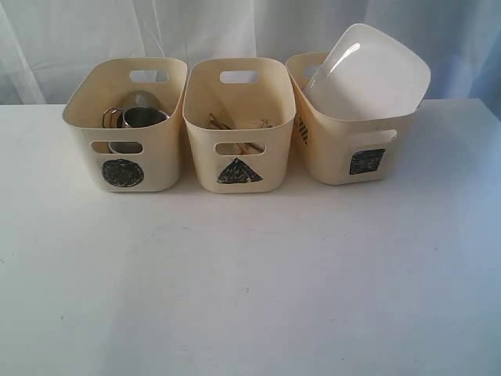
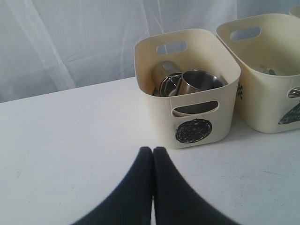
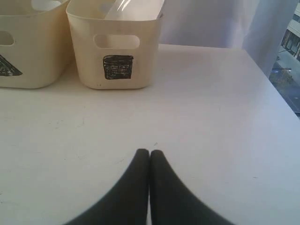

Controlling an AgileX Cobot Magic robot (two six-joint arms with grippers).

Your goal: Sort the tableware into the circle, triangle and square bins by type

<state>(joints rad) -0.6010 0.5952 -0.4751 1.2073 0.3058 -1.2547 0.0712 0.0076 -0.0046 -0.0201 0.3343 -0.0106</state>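
Note:
Three cream bins stand in a row at the back of the white table. The circle bin (image 1: 125, 117) on the left holds steel mugs (image 1: 141, 117), also seen in the left wrist view as steel mugs (image 2: 199, 82) inside the circle bin (image 2: 187, 126). The triangle bin (image 1: 239, 125) in the middle holds wooden chopsticks (image 1: 223, 123). The square bin (image 1: 344, 145) on the right holds the large white square plate (image 1: 368, 70), leaning out over its rim. My left gripper (image 2: 153, 149) is shut and empty, short of the circle bin. My right gripper (image 3: 149, 151) is shut and empty, short of the square bin (image 3: 115, 51).
The white table (image 1: 250, 282) stretches in front of the bins. A white curtain (image 1: 235, 27) hangs behind them. In the right wrist view the table's edge (image 3: 269, 75) runs well to the right of the square bin, with a window beyond it.

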